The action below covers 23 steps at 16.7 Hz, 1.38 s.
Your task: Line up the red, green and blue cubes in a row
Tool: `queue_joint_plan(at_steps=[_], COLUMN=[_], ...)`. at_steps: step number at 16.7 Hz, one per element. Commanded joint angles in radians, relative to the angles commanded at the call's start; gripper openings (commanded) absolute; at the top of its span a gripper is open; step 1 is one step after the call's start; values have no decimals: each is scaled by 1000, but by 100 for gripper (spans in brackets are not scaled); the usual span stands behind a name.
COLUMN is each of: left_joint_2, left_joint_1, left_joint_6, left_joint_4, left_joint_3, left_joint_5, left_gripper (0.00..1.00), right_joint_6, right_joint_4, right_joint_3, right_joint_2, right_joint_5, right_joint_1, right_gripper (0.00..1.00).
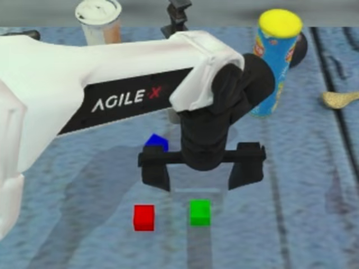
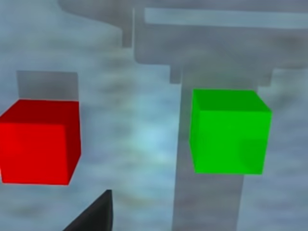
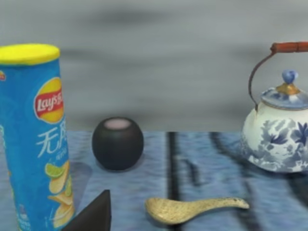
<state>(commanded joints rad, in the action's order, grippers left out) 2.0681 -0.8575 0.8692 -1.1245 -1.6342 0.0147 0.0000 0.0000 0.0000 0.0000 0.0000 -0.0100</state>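
Observation:
The red cube [image 1: 144, 217] and the green cube [image 1: 199, 212] sit side by side near the table's front, a small gap between them. In the left wrist view both show close below: the red cube [image 2: 39, 142] and the green cube [image 2: 228, 131]. The blue cube [image 1: 156, 142] lies farther back, partly hidden behind my left gripper [image 1: 201, 168]. That gripper hovers open, just behind and above the green cube, holding nothing. My right arm is outside the top view; its wrist view shows one dark finger [image 3: 96, 215] low over the table at the view's left, with nothing held.
A tall blue chip can [image 1: 275, 61] stands at the back right with a black round object [image 3: 118, 143] behind it. A speckled spoon [image 1: 339, 99] lies at the right edge. A blue-and-white teapot [image 3: 279, 134] and a lidded cup [image 1: 100, 21] stand at the back.

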Motion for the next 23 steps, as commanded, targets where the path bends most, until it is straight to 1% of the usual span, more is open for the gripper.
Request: queue_joint_plan(at_steps=[5, 8, 11, 16, 18, 21, 23], left_joint_2=[2, 24, 74, 180, 213, 244, 250], left_joint_1=[-4, 23, 83, 215, 265, 321, 336], left_joint_6=[-3, -65, -221, -611, -745, -869, -898], left_joint_4=[-1, -8, -28, -72, -84, -92, -93], left_joint_3=[-1, -34, -97, -218, -262, -315, -330], left_joint_5=[0, 0, -4, -14, -17, -19, -19], left_gripper=[100, 100, 100, 100, 100, 100, 100], right_joint_6=[0, 0, 0, 0, 0, 0, 0], right_joint_4=[0, 0, 0, 0, 0, 0, 0], right_joint_3=[0, 0, 0, 0, 0, 0, 0], right_joint_2=[0, 0, 0, 0, 0, 0, 0], right_joint_5=[0, 0, 0, 0, 0, 0, 0], right_joint_1=[0, 0, 0, 0, 0, 0, 0], right_gripper=[100, 100, 100, 100, 100, 100, 100])
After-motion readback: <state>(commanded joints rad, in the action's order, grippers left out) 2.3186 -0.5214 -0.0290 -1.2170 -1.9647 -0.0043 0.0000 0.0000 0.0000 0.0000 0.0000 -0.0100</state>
